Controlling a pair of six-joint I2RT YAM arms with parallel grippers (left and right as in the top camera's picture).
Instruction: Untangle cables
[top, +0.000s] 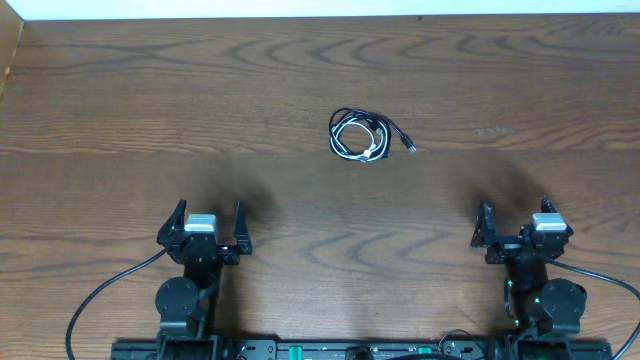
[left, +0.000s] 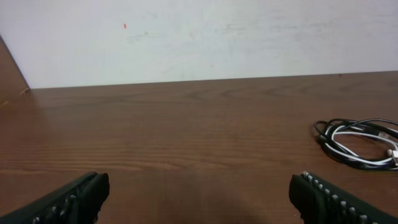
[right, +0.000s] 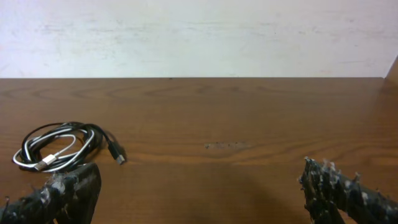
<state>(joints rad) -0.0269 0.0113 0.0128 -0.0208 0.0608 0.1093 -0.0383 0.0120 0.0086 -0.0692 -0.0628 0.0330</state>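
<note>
The cables (top: 362, 137) lie as one small bundle in the middle of the table (top: 120, 90): a white cord and black cords coiled together, crossing and touching each other. One black plug end (top: 408, 147) sticks out at the right side of the coil, free of the loops. Both arms are well apart from the bundle, near the front edge. The left gripper (top: 208, 212) has its fingers spread wide and holds nothing. The right gripper (top: 515, 210) is also spread and empty. I judge that the untangling is not yet begun. To do the first step well, one gripper should pinch the free black plug end, low at the wood. The other should pin the white loop, so that the pull separates the cords and does not drag the whole bundle.
</note>
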